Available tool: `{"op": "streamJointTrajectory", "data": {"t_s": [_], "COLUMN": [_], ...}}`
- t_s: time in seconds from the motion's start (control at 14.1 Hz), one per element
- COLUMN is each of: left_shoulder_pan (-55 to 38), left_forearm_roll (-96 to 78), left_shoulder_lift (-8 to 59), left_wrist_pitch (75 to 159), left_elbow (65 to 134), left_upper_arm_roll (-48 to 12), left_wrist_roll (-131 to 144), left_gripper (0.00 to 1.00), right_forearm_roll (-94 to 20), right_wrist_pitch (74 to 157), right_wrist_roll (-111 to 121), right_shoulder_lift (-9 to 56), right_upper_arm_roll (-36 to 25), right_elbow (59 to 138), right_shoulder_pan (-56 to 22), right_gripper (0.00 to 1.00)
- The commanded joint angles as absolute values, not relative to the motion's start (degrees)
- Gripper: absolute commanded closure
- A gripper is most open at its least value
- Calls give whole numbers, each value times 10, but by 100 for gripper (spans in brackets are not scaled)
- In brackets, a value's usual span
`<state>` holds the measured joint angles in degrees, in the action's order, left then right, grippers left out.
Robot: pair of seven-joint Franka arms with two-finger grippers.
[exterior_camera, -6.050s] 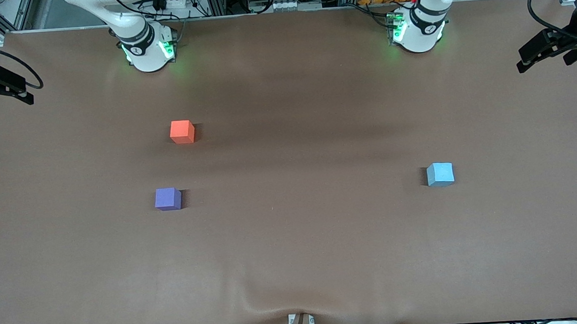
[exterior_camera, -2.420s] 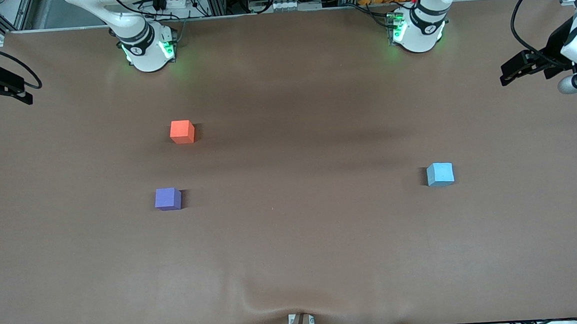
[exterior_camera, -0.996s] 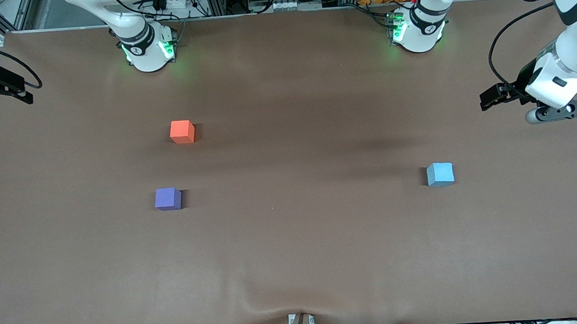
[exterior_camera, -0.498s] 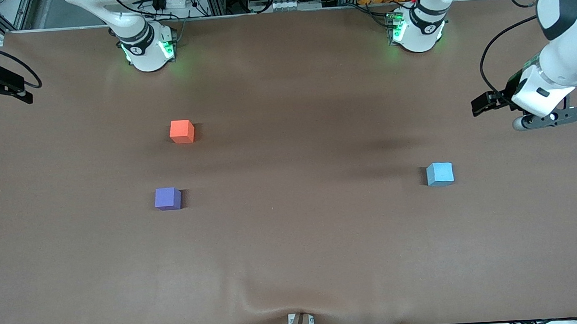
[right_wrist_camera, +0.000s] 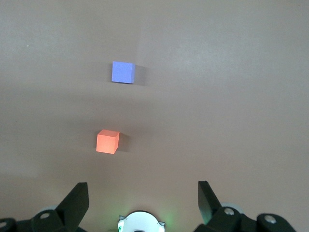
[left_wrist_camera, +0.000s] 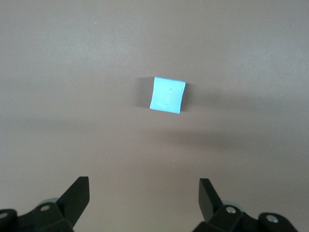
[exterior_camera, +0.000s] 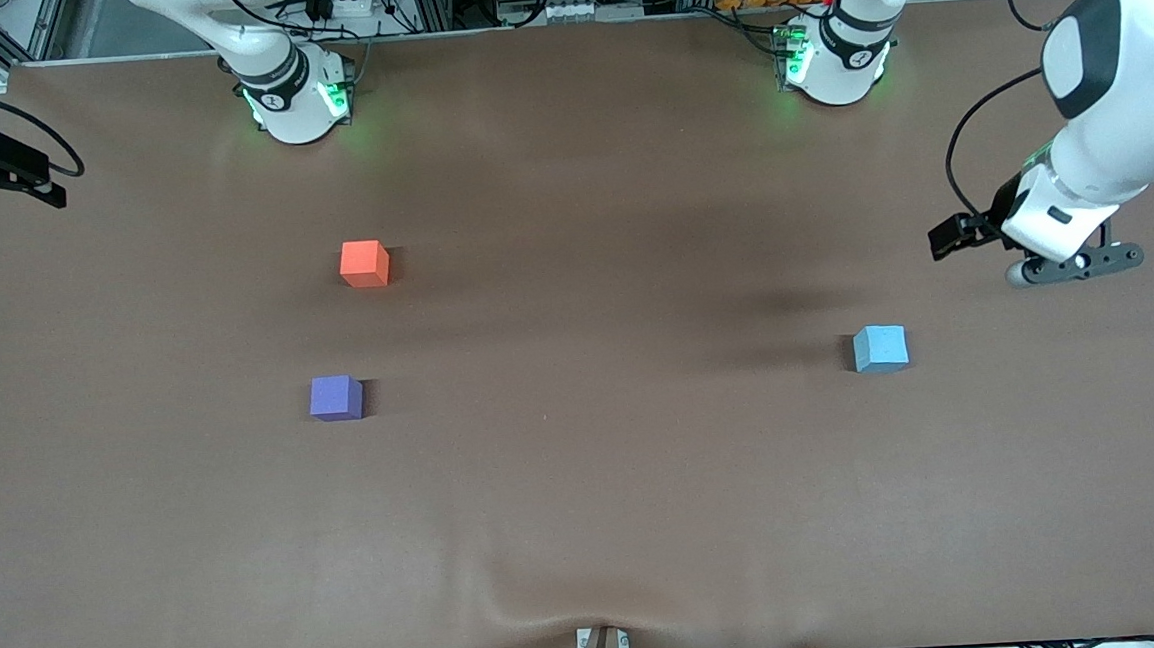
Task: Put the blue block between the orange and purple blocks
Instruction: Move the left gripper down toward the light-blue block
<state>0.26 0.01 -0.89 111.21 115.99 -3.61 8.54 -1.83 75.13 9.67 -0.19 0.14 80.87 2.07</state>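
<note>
The blue block (exterior_camera: 880, 349) sits alone on the brown table (exterior_camera: 589, 514) toward the left arm's end, untouched and square on its base. The left gripper (exterior_camera: 962, 236) hangs in the air over bare table at about two o'clock from the block in the front view, apart from it, its fingers spread wide. In the left wrist view the block (left_wrist_camera: 167, 94) lies ahead of the open jaws and roughly centred on the gap, though how high the fingertips (left_wrist_camera: 77, 195) ride above the cloth is hard to judge from here.

To do the reach well, I reckon the gripper should come over the block, line its fingers up with two flat opposite faces, then drop straight down before closing.

The orange block (exterior_camera: 365, 263) and the purple block (exterior_camera: 336, 397) wait well apart from the blue one, toward the right arm's end, purple nearer the front camera. The right gripper (right_wrist_camera: 142, 203) waits open above its own base.
</note>
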Motion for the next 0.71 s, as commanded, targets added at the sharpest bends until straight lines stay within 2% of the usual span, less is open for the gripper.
{"op": "streamJointTrajectory", "data": {"t_s": [0.0, 0.43, 0.64], "left_shoulder_pan": [6, 5, 3], "left_forearm_roll": [0, 0, 0], "left_shoulder_lift": [12, 79, 96], "left_wrist_pitch": [1145, 1218, 1280], "left_elbow": [1161, 1165, 1202], "left_upper_arm_roll": [-38, -38, -39], "left_wrist_roll": [76, 76, 76], "left_gripper": [0, 0, 0], "right_forearm_roll": [-29, -29, -29], "right_wrist_pitch": [741, 741, 740], "right_wrist_roll": [100, 100, 100], "right_shoulder_lift": [4, 4, 5], "right_upper_arm_roll": [4, 4, 4], "right_elbow": [794, 794, 794], "right_shoulder_pan": [29, 30, 29], "right_gripper": [0, 0, 0]}}
